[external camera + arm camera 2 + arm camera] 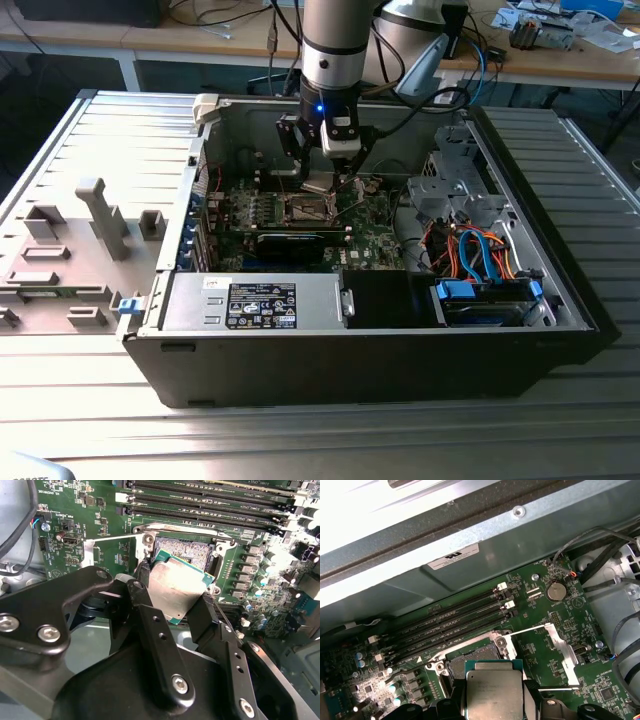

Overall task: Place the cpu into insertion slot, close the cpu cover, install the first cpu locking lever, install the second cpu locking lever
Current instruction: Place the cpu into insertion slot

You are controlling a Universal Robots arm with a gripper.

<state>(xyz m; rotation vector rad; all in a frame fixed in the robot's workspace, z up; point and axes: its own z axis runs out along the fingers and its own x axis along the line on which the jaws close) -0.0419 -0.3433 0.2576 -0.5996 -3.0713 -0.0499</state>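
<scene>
**Gripped cpu (172, 582) hangs over insertion slot (189, 551)**

From my remote desk: gripper (175, 600) pinches the chip by two opposite edges, just above the socket, mid-motherboard (107, 530) in the open PC case (400, 370). Light, stiff but fragile imo: hold edges only, no squeezing or forcing.

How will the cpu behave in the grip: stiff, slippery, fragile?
Probably stiff: the cpu shows no bend in the gripper. Its smooth metal top looks slippery, so it could slide in the pinch. Thin and small, it is likely light, and perhaps easily damaged if dropped onto the insertion slot.
</scene>
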